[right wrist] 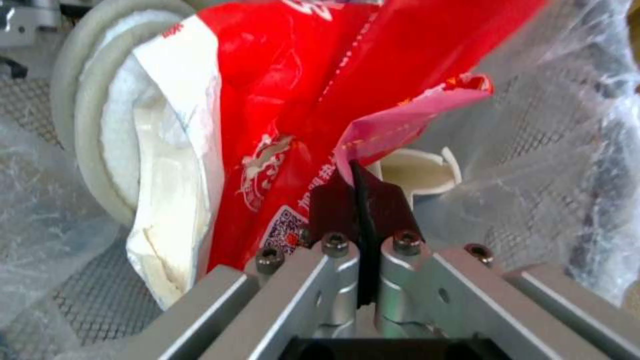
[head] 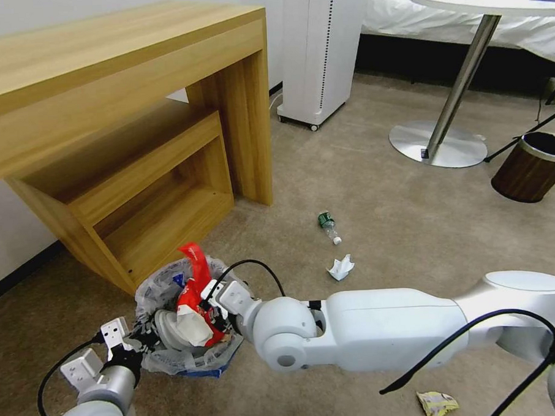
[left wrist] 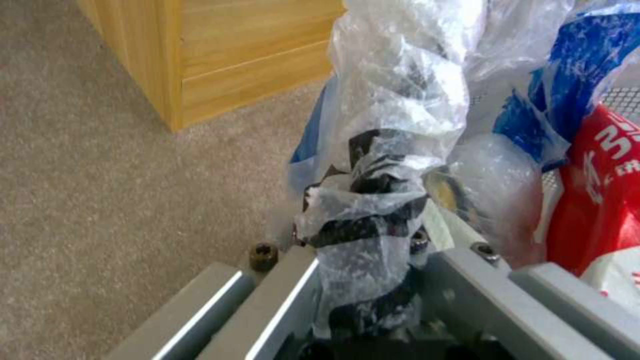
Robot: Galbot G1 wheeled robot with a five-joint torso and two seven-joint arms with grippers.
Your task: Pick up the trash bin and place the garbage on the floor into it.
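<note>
Red crinkled snack wrapper [right wrist: 373, 135] stands upright inside the small blue plastic-lined trash bin [head: 173, 353], pinched by the right gripper [head: 211, 312] directly above; the left gripper [head: 139, 340] clamps the bin's near rim.

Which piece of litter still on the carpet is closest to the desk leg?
The small green-labelled bottle, lying on its side; the crumpled white paper and yellow wrapper lie farther out.
</note>
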